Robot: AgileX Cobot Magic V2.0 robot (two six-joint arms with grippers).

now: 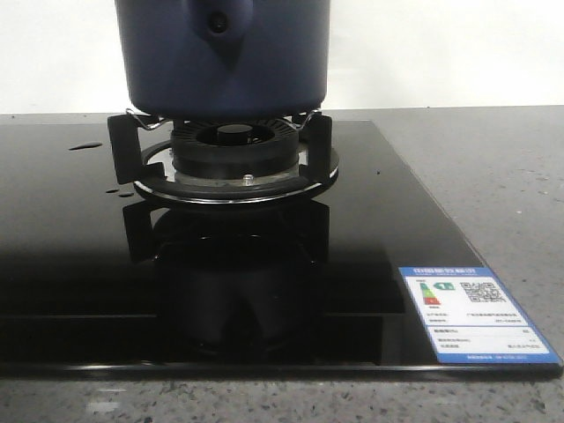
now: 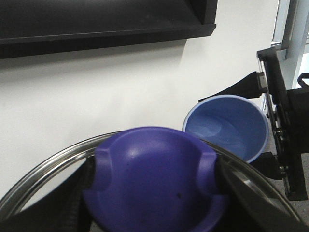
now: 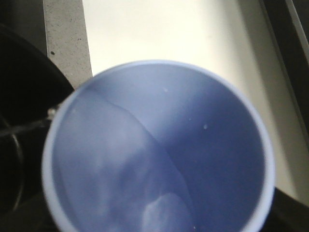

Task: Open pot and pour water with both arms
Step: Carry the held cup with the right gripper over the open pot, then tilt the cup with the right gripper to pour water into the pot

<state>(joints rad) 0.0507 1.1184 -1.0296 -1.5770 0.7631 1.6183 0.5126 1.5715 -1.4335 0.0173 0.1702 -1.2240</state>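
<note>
A big dark blue pot (image 1: 222,57) sits on the black metal stand (image 1: 220,145) of a gas burner (image 1: 231,141). The burner is set in a shiny black stove top (image 1: 132,256). The pot's handle mount, with its dark hole, faces the front camera. Only the lower part of the pot shows, so its top edge is out of sight. A few small wet spots lie on the glass to the left of the burner. A white and blue sticker (image 1: 476,313) is stuck on the near right corner of the stove top. A grey speckled counter (image 1: 493,176) lies around the stove.

In the left wrist view, a round purple-blue knob (image 2: 154,186) fills the lower part of the picture. It sits in the middle of a lid with a silver rim (image 2: 43,174). The left gripper (image 2: 154,203) has a dark finger on each side of the knob, pressed close against it, so it is closed on the knob. Past the lid, a pale blue cup (image 2: 227,126) is held by the other arm, with its open mouth tipped toward the camera.

In the right wrist view, the cup's open mouth fills the picture, and there is water inside. The right gripper's own fingers are hidden there, so I cannot tell how wide they are.
</note>
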